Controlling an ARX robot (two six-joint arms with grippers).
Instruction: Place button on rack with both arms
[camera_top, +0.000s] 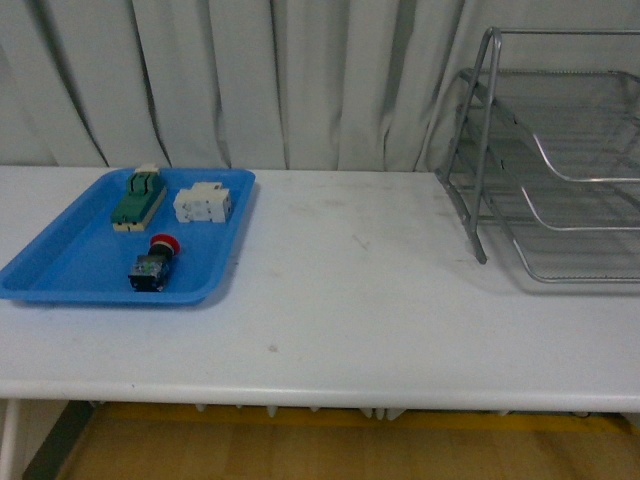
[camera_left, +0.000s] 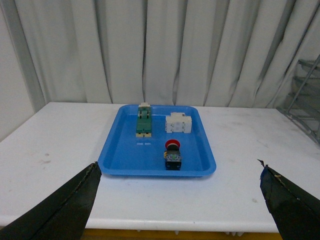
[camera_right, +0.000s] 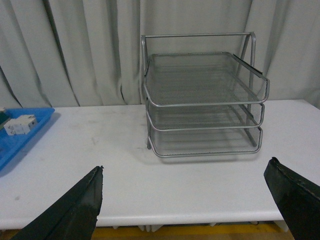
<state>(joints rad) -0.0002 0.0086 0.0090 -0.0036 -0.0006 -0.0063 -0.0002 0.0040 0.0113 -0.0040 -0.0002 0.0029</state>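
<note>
The button (camera_top: 155, 262) lies near the front of the blue tray (camera_top: 70, 250) on the left of the tabletop (camera_top: 350, 300), well apart from the rack (camera_top: 570, 150) at far right. The left tool (camera_left: 178, 166) and right tool (camera_right: 186, 165) are both spread wide, holding nothing

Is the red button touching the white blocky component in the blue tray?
Apart. The left wrist view shows a strip of bare blue tray floor between the button and the white component; the front view shows the same gap.

The button (camera_top: 156, 260) lies in the blue tray (camera_top: 70, 262), the rack (camera_top: 478, 190) well apart.
</note>
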